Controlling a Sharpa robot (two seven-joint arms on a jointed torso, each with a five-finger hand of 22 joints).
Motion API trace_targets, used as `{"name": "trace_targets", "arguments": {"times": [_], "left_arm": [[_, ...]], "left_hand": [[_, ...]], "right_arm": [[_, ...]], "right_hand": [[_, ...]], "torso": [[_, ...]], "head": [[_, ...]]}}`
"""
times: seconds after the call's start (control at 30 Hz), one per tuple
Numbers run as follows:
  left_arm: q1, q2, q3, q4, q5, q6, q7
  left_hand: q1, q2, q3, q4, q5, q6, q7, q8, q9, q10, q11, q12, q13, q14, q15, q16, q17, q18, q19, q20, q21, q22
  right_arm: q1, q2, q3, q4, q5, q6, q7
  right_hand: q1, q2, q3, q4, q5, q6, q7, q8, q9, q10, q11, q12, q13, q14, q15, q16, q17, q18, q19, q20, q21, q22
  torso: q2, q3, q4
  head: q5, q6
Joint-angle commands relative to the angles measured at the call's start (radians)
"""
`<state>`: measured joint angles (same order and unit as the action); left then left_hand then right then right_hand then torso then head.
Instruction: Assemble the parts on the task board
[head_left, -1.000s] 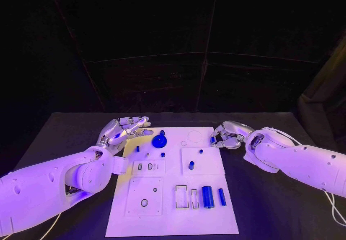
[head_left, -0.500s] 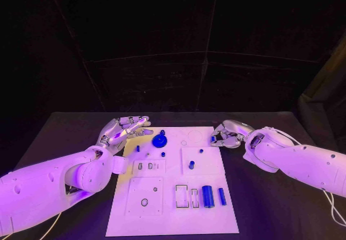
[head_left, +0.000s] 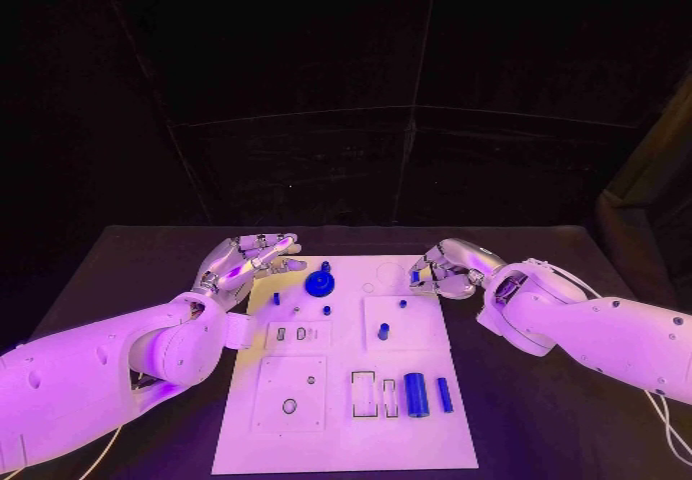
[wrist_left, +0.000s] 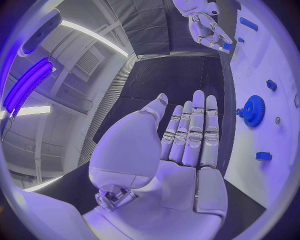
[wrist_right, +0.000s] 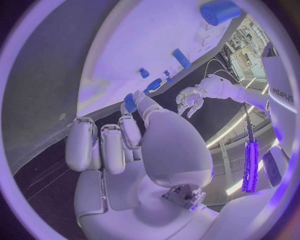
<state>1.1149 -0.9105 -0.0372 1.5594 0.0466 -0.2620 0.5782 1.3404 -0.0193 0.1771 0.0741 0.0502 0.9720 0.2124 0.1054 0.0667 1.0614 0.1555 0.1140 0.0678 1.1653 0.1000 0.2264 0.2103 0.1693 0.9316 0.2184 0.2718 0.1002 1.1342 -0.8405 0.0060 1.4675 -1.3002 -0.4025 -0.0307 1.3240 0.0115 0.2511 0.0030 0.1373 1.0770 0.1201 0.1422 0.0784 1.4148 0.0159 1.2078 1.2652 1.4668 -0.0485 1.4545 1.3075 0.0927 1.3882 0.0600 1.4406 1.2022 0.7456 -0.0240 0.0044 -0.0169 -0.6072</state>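
While the right hand (head_left: 447, 271) pinches a small blue part (wrist_right: 130, 101) at the white board's (head_left: 346, 440) far right edge | left hand (head_left: 248, 258) flat, fingers apart, empty, beside blue gear (wrist_left: 254, 111) | head and right wrist views show the pinch.

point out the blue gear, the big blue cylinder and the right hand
blue gear (head_left: 319, 283), head view, on its round face
big blue cylinder (head_left: 415, 393), head view, mid-length on its side
right hand (head_left: 444, 270), head view, middle of the hand

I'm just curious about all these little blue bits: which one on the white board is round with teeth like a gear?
The blue gear at the board's far end, close to the left hand. It is a toothed disc; the other blue parts are small pegs or plain cylinders.
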Motion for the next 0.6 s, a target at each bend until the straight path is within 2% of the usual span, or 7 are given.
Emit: {"name": "trace_targets", "arguments": {"times": [0.03, 0.23, 0.37, 0.47, 0.6], "left_arm": [[0.002, 0.002, 0.001, -0.004, 0.0, 0.014, 0.002], [0.003, 0.005, 0.001, -0.017, 0.0, 0.014, -0.001], [0.006, 0.007, 0.001, -0.027, 0.0, 0.013, -0.004], [0.007, 0.009, 0.001, -0.035, 0.0, 0.012, -0.004], [0.01, 0.012, 0.001, -0.043, 0.0, 0.011, -0.004]], "left_hand": [[-0.002, 0.008, -0.001, -0.007, -0.001, 0.007, 0.001, -0.007, -0.001, 0.01, 0.001, -0.004, -0.002, 0.003, 0.003, -0.006, 0.001, 0.015, 0.008, 0.001, -0.002, -0.001], [-0.002, 0.008, -0.001, -0.007, -0.001, 0.007, 0.001, -0.007, -0.001, 0.01, 0.001, -0.004, -0.002, 0.003, 0.003, -0.006, 0.001, 0.015, 0.008, 0.001, -0.002, -0.001], [-0.002, 0.008, -0.001, -0.007, -0.001, 0.007, 0.001, -0.007, -0.001, 0.01, 0.001, -0.004, -0.002, 0.003, 0.003, -0.006, 0.001, 0.015, 0.008, 0.001, -0.002, -0.001], [-0.002, 0.008, -0.001, -0.007, -0.001, 0.007, 0.001, -0.007, -0.001, 0.01, 0.001, -0.004, -0.002, 0.003, 0.003, -0.007, 0.001, 0.015, 0.009, 0.001, -0.002, -0.001], [-0.002, 0.008, -0.001, -0.008, 0.0, 0.007, 0.001, -0.007, -0.001, 0.01, 0.001, -0.005, -0.002, 0.002, 0.003, -0.007, 0.002, 0.015, 0.009, 0.001, -0.002, -0.002]], "right_arm": [[0.003, 0.015, 0.001, 0.039, 0.005, -0.039, -0.099], [0.003, 0.095, 0.001, 0.08, -0.064, -0.031, -0.186], [0.003, 0.162, 0.0, 0.083, -0.133, -0.014, -0.221], [0.002, 0.211, -0.001, 0.075, -0.176, 0.002, -0.24], [-0.004, 0.256, -0.014, 0.066, -0.218, 0.017, -0.255]], "right_hand": [[-0.003, 0.008, 0.01, -0.001, 0.006, 0.028, -0.022, -0.004, 0.007, -0.005, -0.003, -0.01, -0.004, 0.062, -0.008, -0.001, 0.043, -0.019, -0.003, -0.006, 0.001, -0.003], [-0.005, 0.004, 0.019, -0.006, 0.006, 0.025, -0.02, -0.008, 0.006, -0.006, -0.001, -0.013, -0.006, 0.061, -0.007, -0.003, 0.04, -0.018, -0.004, -0.005, 0.0, -0.006], [-0.006, 0.003, 0.022, -0.007, 0.007, 0.024, -0.019, -0.009, 0.005, -0.007, -0.001, -0.015, -0.007, 0.06, -0.006, -0.005, 0.038, -0.018, -0.004, -0.005, 0.0, -0.006], [-0.008, 0.001, 0.025, -0.009, 0.007, 0.023, -0.018, -0.011, 0.005, -0.008, 0.0, -0.016, -0.007, 0.06, -0.006, -0.006, 0.036, -0.018, -0.004, -0.004, -0.001, -0.007], [-0.01, 0.0, 0.027, -0.01, 0.007, 0.022, -0.017, -0.013, 0.004, -0.008, 0.001, -0.018, -0.008, 0.059, -0.005, -0.007, 0.034, -0.018, -0.005, -0.004, -0.001, -0.008]], "torso": [[-0.007, -0.0046, -0.0002], [-0.016, -0.008, 0.0028], [-0.022, -0.0114, 0.0054], [-0.027, -0.0125, 0.0056], [-0.03, -0.0146, 0.0079]], "head": [[0.004, -0.005], [0.022, -0.015], [0.032, -0.022], [0.043, -0.027], [0.053, -0.035]]}}
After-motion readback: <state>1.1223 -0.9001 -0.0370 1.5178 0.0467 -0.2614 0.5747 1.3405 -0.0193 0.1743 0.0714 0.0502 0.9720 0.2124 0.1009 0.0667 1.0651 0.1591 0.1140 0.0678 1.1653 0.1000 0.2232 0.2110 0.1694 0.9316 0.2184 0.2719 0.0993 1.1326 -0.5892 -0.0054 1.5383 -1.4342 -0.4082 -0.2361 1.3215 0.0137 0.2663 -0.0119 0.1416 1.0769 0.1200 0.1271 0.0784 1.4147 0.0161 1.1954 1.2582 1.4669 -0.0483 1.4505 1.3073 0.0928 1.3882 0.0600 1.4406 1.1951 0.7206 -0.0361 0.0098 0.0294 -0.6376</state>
